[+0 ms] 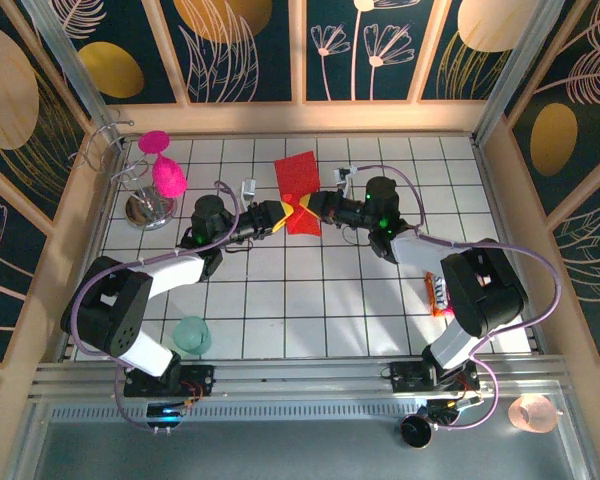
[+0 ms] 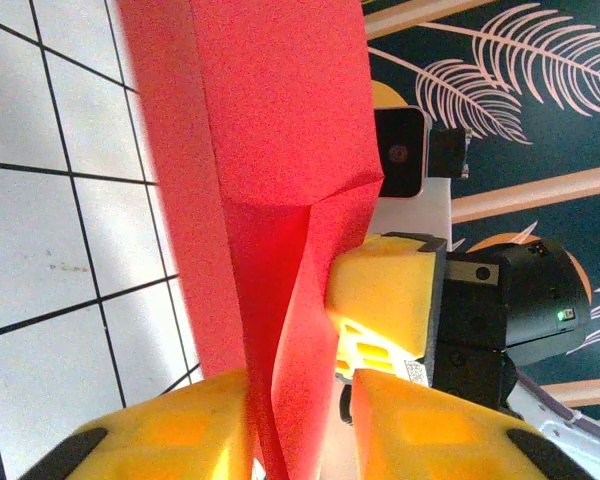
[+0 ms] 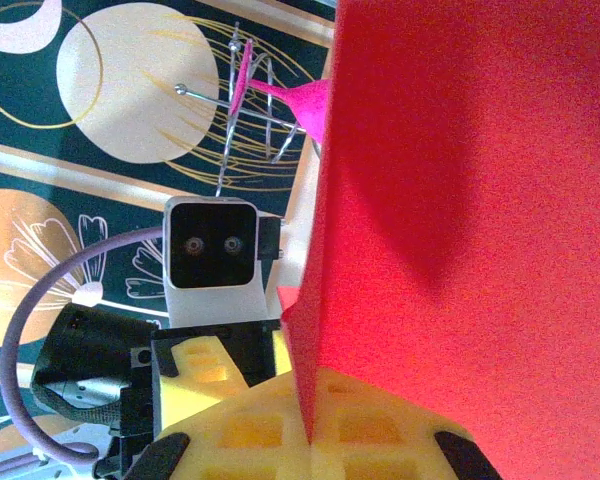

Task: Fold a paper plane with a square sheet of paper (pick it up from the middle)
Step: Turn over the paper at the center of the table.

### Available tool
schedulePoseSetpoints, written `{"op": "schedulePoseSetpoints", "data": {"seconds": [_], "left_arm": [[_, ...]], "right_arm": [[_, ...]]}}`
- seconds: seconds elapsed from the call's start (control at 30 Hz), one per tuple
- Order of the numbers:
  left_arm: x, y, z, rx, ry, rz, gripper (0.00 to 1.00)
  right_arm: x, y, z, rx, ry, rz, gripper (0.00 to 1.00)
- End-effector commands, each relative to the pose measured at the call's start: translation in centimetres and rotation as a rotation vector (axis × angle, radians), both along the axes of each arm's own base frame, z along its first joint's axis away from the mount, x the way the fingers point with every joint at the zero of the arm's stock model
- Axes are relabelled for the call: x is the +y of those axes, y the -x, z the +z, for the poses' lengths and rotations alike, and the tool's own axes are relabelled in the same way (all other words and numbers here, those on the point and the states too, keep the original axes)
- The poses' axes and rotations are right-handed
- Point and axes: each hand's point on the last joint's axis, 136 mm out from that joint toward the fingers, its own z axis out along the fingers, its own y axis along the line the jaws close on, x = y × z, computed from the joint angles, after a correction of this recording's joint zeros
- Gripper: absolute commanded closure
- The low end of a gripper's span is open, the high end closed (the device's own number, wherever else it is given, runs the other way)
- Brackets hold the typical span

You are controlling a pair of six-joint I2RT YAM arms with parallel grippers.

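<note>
The square sheet of paper is bright red and bent along a centre ridge, held up over the middle of the tiled table between both grippers. I cannot tell whether it has the paper plane's shape. My left gripper reaches in from the left. In the left wrist view the paper runs down between the left gripper's yellow fingers; one finger touches it and a narrow gap shows at the other. My right gripper comes from the right. Its fingers are pressed together on the paper's lower edge.
Magenta goblets hang at a wire rack at the back left. A teal cup stands near the left arm's base, and an orange snack packet lies by the right arm. Wooden walls ring the table.
</note>
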Motion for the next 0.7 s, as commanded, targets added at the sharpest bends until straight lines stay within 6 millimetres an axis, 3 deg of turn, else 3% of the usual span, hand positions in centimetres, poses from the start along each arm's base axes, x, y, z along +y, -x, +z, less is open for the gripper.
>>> {"op": "schedulePoseSetpoints", "data": {"seconds": [0.0, 0.2, 0.37, 0.53, 0.67], "left_arm": [[-0.5, 0.0, 1.9, -0.07, 0.026, -0.028, 0.74], [-0.4, -0.1, 1.3, -0.065, 0.001, -0.023, 0.84], [-0.3, -0.4, 0.2, -0.067, -0.073, -0.012, 0.91], [0.9, -1.5, -2.4, -0.062, -0.296, 0.048, 0.92], [4.4, -2.8, -5.2, -0.059, -0.633, 0.146, 0.93]], "right_arm": [[0.1, 0.1, -0.2, -0.004, 0.011, 0.013, 0.94], [-0.6, -0.3, -0.3, -0.006, 0.035, -0.018, 0.79], [-2.4, -1.2, -1.2, 0.006, 0.102, -0.098, 0.65], [-6.3, -2.8, -3.1, 0.041, 0.24, -0.266, 0.56], [-10.2, -3.9, -4.5, 0.049, 0.392, -0.439, 0.52]]}}
